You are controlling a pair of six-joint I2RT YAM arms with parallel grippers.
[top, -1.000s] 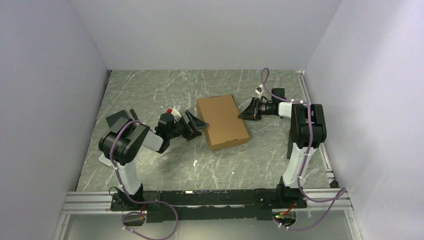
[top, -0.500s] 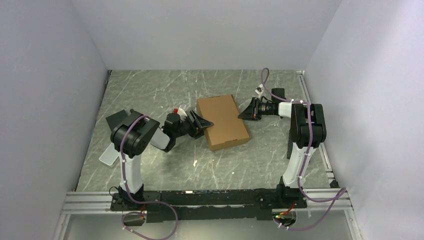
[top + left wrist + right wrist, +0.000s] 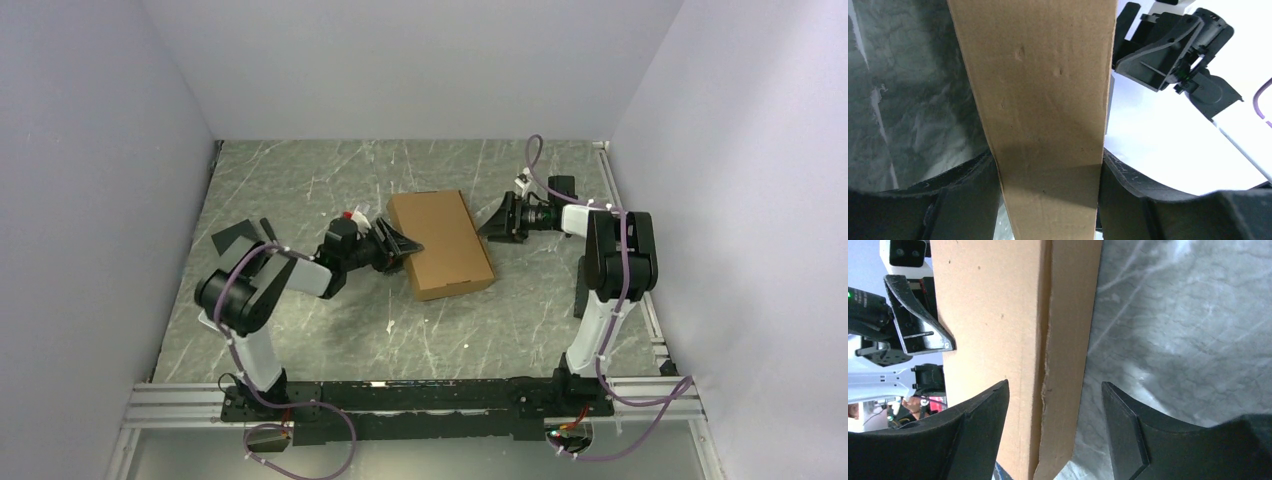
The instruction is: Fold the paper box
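Observation:
The paper box (image 3: 440, 243), brown cardboard folded into a shallow closed rectangle, is held a little above the middle of the table. My left gripper (image 3: 401, 248) reaches in from the left just above the table. In the left wrist view the box's side wall (image 3: 1043, 75) fills the gap of the left gripper (image 3: 1048, 155), and both fingers (image 3: 968, 192) press against the cardboard. My right gripper (image 3: 492, 222) sits at the box's far right edge. In the right wrist view the right gripper (image 3: 1055, 385) stands open around that edge (image 3: 993, 315), with a gap to the right finger.
A black rectangular pad (image 3: 235, 238) lies at the far left behind the left arm. A small white scrap (image 3: 390, 327) lies in front of the box. Grey walls close in the marbled table (image 3: 300, 180) on three sides; an aluminium rail (image 3: 400, 395) runs along the near edge.
My left gripper advanced onto the box's left side and closed on it. My right gripper opened and let go of the right edge. The box shifted slightly left.

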